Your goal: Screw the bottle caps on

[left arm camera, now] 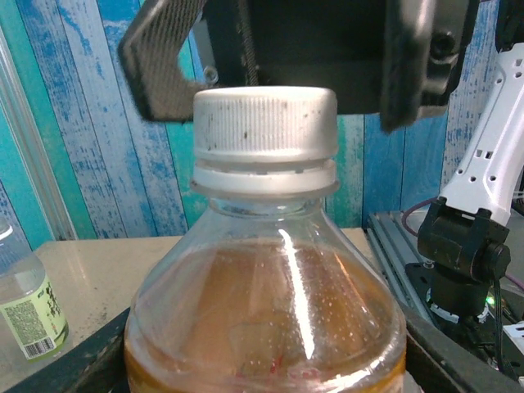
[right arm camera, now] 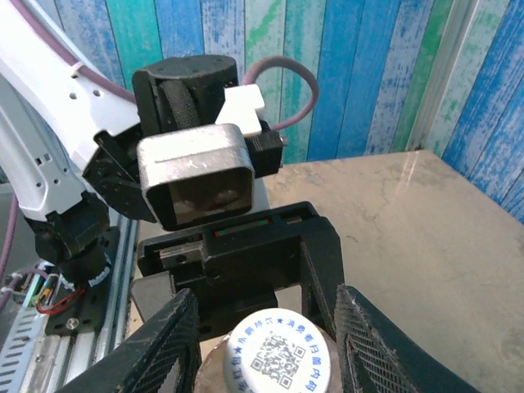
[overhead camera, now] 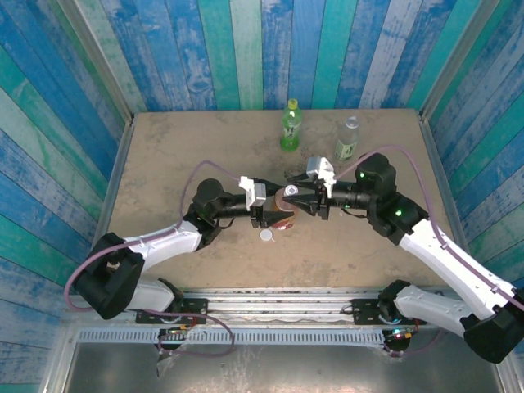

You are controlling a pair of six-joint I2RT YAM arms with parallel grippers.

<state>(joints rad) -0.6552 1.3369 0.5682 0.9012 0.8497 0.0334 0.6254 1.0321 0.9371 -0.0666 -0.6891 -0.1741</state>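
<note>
- On the tan table [overhead camera: 164, 164], two arms reach in toward the middle, and their ends meet there.
- The left arm [overhead camera: 164, 241] comes in from the left, and the right arm [overhead camera: 442, 250] comes in from the right.
- The left gripper [overhead camera: 274, 210] holds the amber bottle [left arm camera: 262, 303] by its body. Its jaws are closed on the bottle, one on each side.
- The amber bottle is held upright in the air between the two grippers, above the middle of the table.
- The right gripper [overhead camera: 293, 201] is at the top of that bottle. Its fingers [right arm camera: 160, 352] stand on both sides of the white cap [left arm camera: 264, 123]. I cannot tell if they squeeze the cap or just sit beside it.
- The green bottle [overhead camera: 291, 127] stands at the far edge of the table with its cap on.
- The clear bottle [overhead camera: 347, 141] with a green label stands near it, a bit to the right, with no cap on.
- The white cap sits on the neck of the amber bottle. It has ridges around its side and a square code printed on top.
- A loose cap [overhead camera: 267, 236], small and white, lies flat on the table just in front of the left gripper.
</note>
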